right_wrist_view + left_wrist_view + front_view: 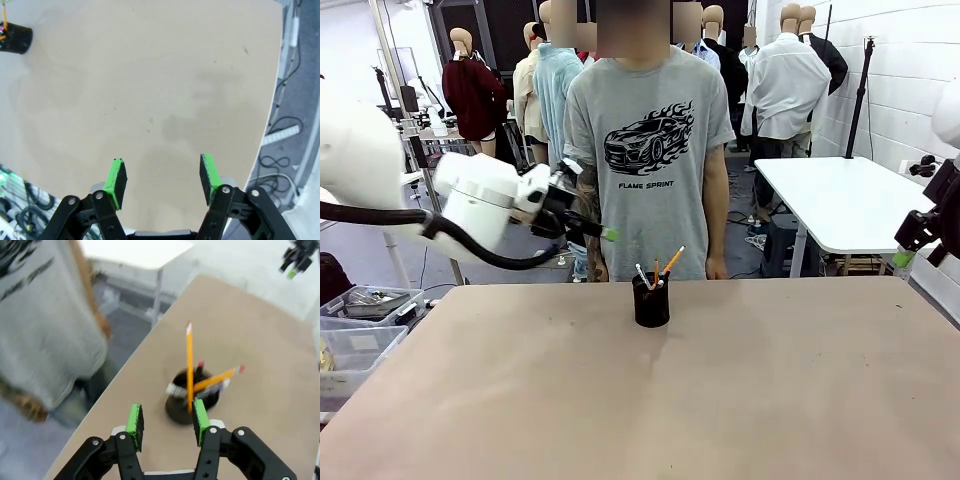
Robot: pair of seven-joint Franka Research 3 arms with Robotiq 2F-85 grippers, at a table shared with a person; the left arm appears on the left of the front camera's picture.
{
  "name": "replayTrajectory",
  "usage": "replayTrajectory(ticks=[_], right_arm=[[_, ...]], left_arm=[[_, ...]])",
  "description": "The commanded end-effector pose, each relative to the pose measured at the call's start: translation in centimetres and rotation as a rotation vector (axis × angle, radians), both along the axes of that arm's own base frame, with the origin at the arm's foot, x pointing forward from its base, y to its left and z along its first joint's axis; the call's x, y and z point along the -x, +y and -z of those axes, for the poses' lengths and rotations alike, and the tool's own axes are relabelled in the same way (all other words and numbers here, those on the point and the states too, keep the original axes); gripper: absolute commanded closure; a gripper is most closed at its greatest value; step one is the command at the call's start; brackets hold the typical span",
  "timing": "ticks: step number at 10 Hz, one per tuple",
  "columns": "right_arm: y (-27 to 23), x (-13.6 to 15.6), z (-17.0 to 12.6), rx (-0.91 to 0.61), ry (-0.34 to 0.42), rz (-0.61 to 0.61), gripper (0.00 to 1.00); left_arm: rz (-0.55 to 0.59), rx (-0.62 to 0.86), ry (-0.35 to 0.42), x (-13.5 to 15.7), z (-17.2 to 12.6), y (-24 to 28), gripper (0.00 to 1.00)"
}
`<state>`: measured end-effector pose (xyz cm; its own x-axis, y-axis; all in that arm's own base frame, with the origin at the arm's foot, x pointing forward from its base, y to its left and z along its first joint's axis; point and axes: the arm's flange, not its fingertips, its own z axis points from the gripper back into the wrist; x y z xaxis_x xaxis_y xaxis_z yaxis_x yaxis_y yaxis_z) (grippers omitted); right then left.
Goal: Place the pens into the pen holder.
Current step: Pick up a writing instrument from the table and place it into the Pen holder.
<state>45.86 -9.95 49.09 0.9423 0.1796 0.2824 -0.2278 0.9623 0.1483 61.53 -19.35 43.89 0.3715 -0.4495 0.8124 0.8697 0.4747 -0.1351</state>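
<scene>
The black pen holder stands on the table, near its far edge at the middle. Several pens stick out of it, among them two yellow-orange pencils and a light silvery one. My left gripper hangs open in the air, up and to the left of the holder, with nothing between its green pads. In the left wrist view the pen holder lies below, just past the fingertips. My right gripper is raised at the table's right edge, open and empty.
A person in a grey printed T-shirt stands at the far edge, right behind the holder. Plastic bins sit off the table's left side. Cables run along the floor on the right. A white table stands behind.
</scene>
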Motion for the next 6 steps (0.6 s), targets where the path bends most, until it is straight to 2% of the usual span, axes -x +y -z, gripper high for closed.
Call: replayTrajectory(ticks=[1,3,4,5,6], right_arm=[[0.2,0.2,0.2,0.005,0.0,0.0,0.26],[0.2,0.2,0.2,0.005,0.0,0.0,0.26],[0.2,0.2,0.2,0.005,0.0,0.0,0.26],[0.2,0.2,0.2,0.005,0.0,0.0,0.26],[0.2,0.2,0.2,0.005,0.0,0.0,0.26]], left_arm=[[-0.101,-0.243,0.171,2.1,-3.8,5.0,0.47],[-0.284,-0.406,0.331,6.2,-5.2,10.2,0.47],[-0.424,-0.536,0.352,8.0,-5.1,12.2,0.47],[-0.539,-0.616,0.417,9.5,-5.1,15.0,0.47],[-0.616,-0.654,0.431,11.3,-5.3,18.0,0.47]])
